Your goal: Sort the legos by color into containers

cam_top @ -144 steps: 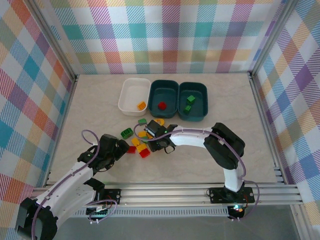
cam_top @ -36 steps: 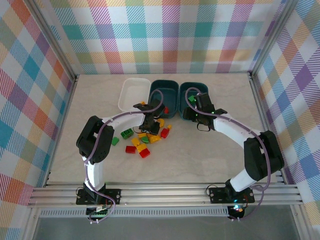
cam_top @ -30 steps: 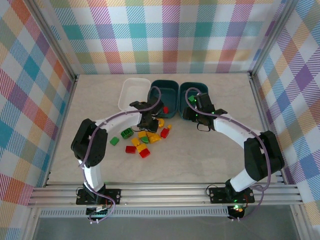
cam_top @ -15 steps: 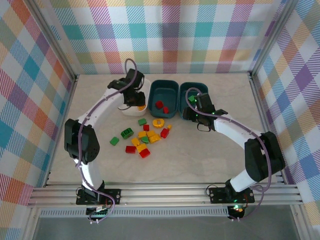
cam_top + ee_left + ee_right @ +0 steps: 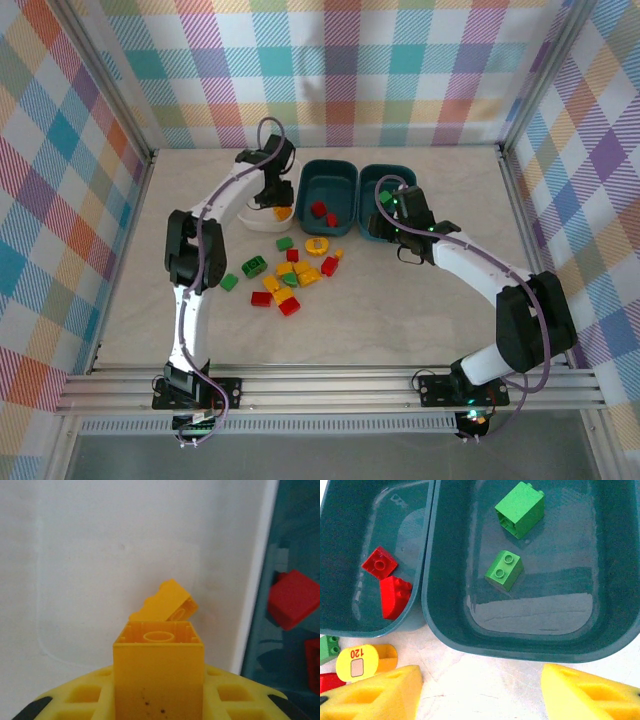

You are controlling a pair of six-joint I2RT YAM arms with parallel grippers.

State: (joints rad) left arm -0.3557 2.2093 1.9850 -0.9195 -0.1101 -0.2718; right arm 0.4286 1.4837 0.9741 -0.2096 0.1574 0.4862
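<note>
The left jaws have come away from the pile (image 5: pixel 292 272) and now hang over the white tray (image 5: pixel 100 555), far left, clamped on a yellow brick (image 5: pixel 158 680) above an orange brick (image 5: pixel 167 605). Release seems next. The right jaws stand wide and empty at the right teal tray (image 5: pixel 510 650)'s near rim.

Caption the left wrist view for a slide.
Left hand holds a yellow brick over the white tray, above an orange brick lying inside.
</note>
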